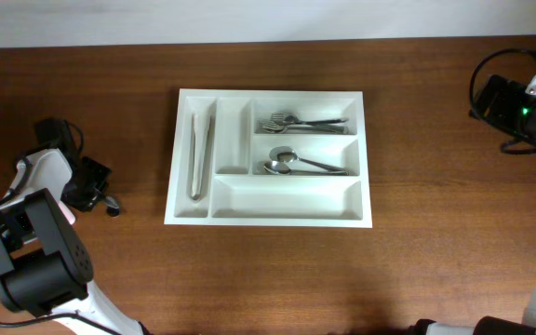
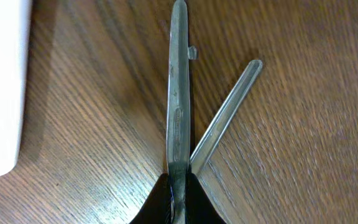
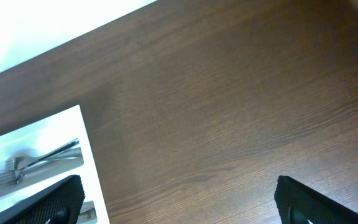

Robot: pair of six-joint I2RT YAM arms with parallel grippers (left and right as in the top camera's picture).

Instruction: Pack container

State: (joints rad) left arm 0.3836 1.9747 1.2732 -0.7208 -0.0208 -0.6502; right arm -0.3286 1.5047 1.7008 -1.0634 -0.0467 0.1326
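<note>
The white cutlery tray (image 1: 273, 212) lies mid-table. Its far-left upright slot holds metal tongs (image 1: 198, 154), the top long slot holds forks (image 1: 301, 122), and the middle long slot holds spoons (image 1: 296, 164). The second upright slot and the bottom long slot hold nothing. My left gripper (image 1: 99, 189) sits at the table's left, apart from the tray. In the left wrist view it (image 2: 179, 199) is shut on one arm of another pair of metal tongs (image 2: 178, 93), low over the wood. My right gripper (image 3: 179, 202) is open and empty, right of the tray (image 3: 91, 162).
A white shape (image 2: 2, 87) shows at the left of the left wrist view. The right arm (image 1: 519, 107) hangs at the table's far right edge. A white wall strip (image 1: 249, 19) runs along the back of the brown wooden table.
</note>
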